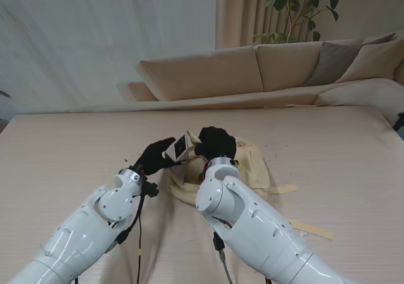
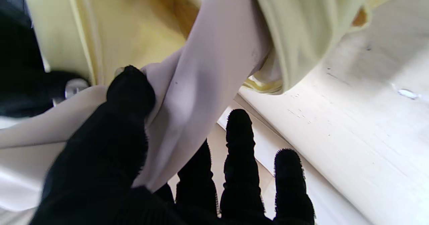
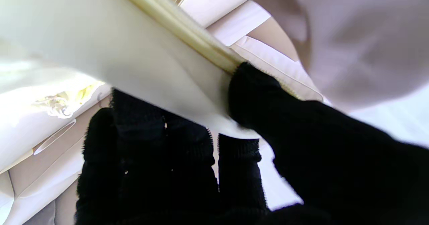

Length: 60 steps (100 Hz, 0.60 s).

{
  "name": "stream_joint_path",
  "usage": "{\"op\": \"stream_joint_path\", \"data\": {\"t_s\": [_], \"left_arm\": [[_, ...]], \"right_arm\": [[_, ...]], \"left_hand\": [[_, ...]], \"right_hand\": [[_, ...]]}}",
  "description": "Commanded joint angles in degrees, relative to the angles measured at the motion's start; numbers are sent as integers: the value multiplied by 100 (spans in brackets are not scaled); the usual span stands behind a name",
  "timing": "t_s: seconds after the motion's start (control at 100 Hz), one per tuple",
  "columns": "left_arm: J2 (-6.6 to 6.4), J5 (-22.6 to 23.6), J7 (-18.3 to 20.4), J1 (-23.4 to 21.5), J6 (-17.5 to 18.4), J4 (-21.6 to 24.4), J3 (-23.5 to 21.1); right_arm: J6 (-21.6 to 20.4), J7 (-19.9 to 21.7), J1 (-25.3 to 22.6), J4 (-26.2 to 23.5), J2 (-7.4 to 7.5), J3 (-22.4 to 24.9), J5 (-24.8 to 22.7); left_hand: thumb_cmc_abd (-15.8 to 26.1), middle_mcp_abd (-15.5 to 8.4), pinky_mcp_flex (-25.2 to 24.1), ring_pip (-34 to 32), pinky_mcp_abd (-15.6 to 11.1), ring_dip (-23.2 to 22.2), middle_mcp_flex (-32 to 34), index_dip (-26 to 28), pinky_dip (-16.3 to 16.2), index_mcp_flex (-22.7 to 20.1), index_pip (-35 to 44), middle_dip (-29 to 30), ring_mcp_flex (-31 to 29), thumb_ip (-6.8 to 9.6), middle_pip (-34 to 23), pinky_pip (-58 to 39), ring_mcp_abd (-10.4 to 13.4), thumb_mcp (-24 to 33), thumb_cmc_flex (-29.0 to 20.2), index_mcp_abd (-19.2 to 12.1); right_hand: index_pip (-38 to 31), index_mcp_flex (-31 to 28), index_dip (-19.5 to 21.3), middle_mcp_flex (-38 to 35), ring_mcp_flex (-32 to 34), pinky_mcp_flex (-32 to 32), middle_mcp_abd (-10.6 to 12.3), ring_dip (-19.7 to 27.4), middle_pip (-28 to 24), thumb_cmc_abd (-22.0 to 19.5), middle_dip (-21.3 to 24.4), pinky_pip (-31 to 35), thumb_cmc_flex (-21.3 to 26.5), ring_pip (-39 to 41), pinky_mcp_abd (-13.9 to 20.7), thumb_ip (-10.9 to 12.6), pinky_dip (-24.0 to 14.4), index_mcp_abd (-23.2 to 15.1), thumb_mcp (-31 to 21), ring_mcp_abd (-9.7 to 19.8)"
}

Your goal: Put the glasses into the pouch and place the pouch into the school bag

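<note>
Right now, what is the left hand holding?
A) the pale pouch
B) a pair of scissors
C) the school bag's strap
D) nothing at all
A: the left hand pinches the pale pouch at the mouth of the yellow school bag.

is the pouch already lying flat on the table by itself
No, the left hand holds the pouch up off the table at the school bag, whose rim the right hand grips.
</note>
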State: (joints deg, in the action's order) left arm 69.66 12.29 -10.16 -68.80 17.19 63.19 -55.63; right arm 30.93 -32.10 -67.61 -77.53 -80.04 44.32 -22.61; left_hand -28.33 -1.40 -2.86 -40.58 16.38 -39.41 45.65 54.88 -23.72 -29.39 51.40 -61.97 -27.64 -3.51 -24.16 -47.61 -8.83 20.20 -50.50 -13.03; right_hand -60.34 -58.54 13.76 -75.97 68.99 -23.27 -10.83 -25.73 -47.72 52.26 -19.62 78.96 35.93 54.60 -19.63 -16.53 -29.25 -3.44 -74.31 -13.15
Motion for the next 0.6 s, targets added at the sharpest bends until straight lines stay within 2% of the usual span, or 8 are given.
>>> {"op": "stream_joint_path", "data": {"t_s": [0.0,0.19,0.26,0.39,0.43,0.46,0.59], "left_arm": [[127,-403,157,11,-191,201,-67],[204,-746,203,103,-234,162,-16],[182,-718,305,160,-196,98,40],[78,-62,342,333,158,-240,231],[67,91,307,385,251,-345,285],[58,208,271,426,326,-421,325],[-35,872,153,628,743,-705,549]], "right_arm": [[2,27,8,-19,3,5,-23],[97,-12,-26,-73,-41,29,71],[126,-41,-49,-86,-72,54,161],[131,-74,-62,-85,-86,76,205],[124,-88,-65,-83,-90,85,216],[121,-95,-67,-82,-91,92,222],[78,-121,-68,-81,-78,127,213]], "left_hand": [[681,-304,-192,-127,-134,18,69,45,-45,-89,703,-54,51,8,-251,-73,219,82,-502,-627],[783,-446,-185,-6,-185,99,40,49,2,-52,661,-24,42,-57,-156,-10,376,-53,-499,-765],[787,-470,-180,11,-201,113,79,43,6,-79,655,8,17,-79,-131,-7,394,-96,-528,-777],[900,-338,-187,26,-148,117,7,107,26,2,697,-65,86,-97,-121,23,268,-178,-685,-624],[965,-310,-188,-7,-147,104,-9,118,34,22,728,-92,128,-39,-131,24,258,-414,-841,-595],[968,-276,-190,-17,-146,99,-36,129,36,28,760,-99,150,-41,-131,28,231,-420,-889,-413],[893,-143,-169,-88,-223,81,10,118,-27,-13,802,-88,136,-59,-170,-104,153,-332,-1012,-304]], "right_hand": [[-207,-90,277,30,-64,112,-286,-61,-130,-24,-56,217,206,160,50,-78,-137,-250,-353,43],[-181,-58,333,36,-103,136,-256,-47,-94,-59,-1,219,174,144,96,-83,-145,-296,-317,43],[-162,-39,357,52,-164,164,-238,-37,-67,-74,37,226,162,123,134,-85,-153,-314,-292,63],[-137,-13,388,76,-229,171,-209,-42,-67,-99,79,258,148,154,168,-79,-172,-337,-270,84],[-133,-13,394,73,-236,173,-216,-41,-72,-97,88,260,148,159,165,-78,-174,-338,-270,73],[-131,-14,397,73,-238,173,-216,-41,-75,-100,92,261,142,163,160,-78,-175,-338,-269,73],[-119,-16,412,99,-280,205,-216,-41,-87,-91,116,246,139,184,141,-78,-176,-337,-282,62]]}}
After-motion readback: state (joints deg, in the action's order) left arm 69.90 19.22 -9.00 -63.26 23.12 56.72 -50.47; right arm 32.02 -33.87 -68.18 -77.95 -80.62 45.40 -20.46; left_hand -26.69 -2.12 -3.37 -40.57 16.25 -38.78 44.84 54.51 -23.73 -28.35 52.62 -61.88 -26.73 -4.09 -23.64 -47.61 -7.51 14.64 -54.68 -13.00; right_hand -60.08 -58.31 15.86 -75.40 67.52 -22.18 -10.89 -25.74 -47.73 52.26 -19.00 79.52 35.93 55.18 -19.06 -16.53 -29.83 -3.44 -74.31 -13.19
